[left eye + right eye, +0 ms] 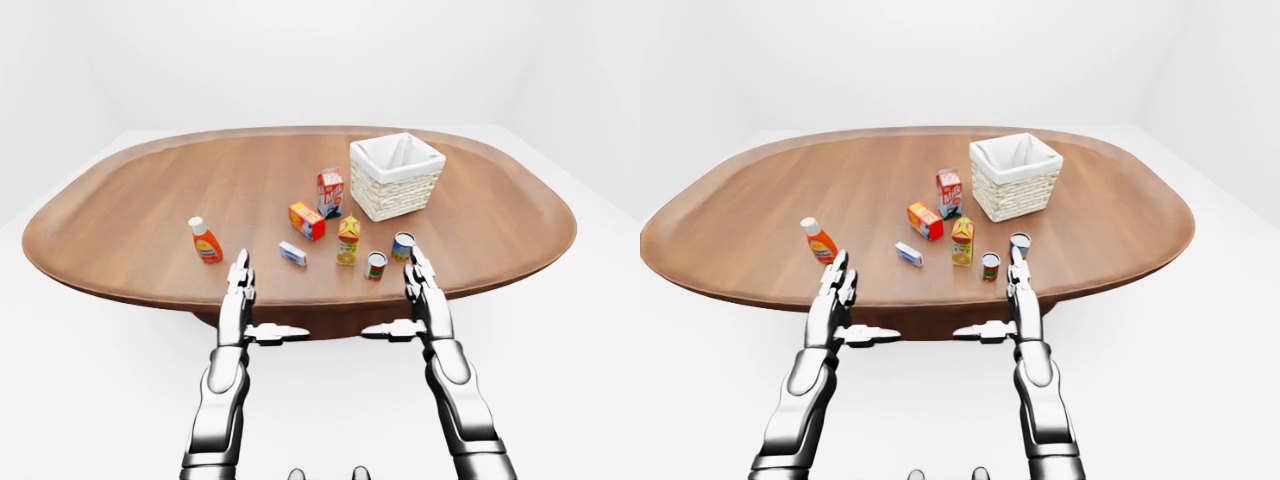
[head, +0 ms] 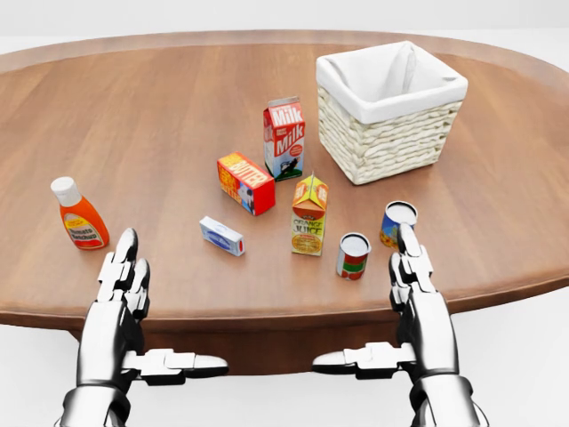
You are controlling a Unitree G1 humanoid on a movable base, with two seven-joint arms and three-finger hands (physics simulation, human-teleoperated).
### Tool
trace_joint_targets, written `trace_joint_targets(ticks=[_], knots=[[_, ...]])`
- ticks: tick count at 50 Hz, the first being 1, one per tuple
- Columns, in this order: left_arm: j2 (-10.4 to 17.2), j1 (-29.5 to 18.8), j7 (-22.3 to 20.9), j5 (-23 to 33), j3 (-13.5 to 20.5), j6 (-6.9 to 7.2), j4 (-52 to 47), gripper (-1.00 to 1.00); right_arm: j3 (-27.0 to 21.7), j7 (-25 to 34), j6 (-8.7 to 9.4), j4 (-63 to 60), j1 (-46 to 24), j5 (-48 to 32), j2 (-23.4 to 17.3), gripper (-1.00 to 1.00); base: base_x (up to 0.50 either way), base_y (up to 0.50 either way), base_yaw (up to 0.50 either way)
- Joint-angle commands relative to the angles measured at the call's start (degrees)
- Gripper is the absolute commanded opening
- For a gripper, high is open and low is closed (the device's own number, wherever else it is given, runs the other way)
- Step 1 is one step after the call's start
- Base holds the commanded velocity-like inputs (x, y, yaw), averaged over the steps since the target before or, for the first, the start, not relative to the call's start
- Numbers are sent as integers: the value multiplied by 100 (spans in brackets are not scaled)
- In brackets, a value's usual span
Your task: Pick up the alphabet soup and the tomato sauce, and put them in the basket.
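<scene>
The alphabet soup can (image 2: 396, 223), blue and yellow, stands near the table's lower edge in the head view. The tomato sauce can (image 2: 352, 256), red with a green band, stands just left of it and lower. The white-lined wicker basket (image 2: 391, 111) sits above them at the upper right, empty. My right hand (image 2: 378, 302) is open with flat fingers, its fingertips (image 2: 407, 238) just below the soup can, apart from it as far as I can tell. My left hand (image 2: 156, 307) is open too, at the table's lower left edge, holding nothing.
On the oval wooden table (image 2: 498, 267) stand a milk carton (image 2: 284, 138), a red-orange box (image 2: 246, 183), an orange juice carton (image 2: 308, 215), a small blue-white box (image 2: 221, 236) and an orange bottle (image 2: 80, 216) at the left. White floor surrounds the table.
</scene>
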Motion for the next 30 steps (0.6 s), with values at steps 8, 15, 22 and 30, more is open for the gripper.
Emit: trace_joint_targets(ticks=[8, 15, 22, 30], knots=[[60, 56, -118, -46, 125, -86, -40, 100, -74, 90, -170, 99, 31, -157, -60, 100, 0, 0, 0], [54, 188, -76, 18, 120, -311, -353, 100, 32, 64, -322, -500, 297, -369, -30, 100, 0, 0, 0], [39, 415, -81, 239, 48, -480, -903, 100, 117, 92, -473, -980, 515, -543, -22, 100, 0, 0, 0], [6, 627, -107, 292, 26, -480, -1386, 100, 198, 41, -473, -1360, 698, -815, -10, 100, 0, 0, 0]])
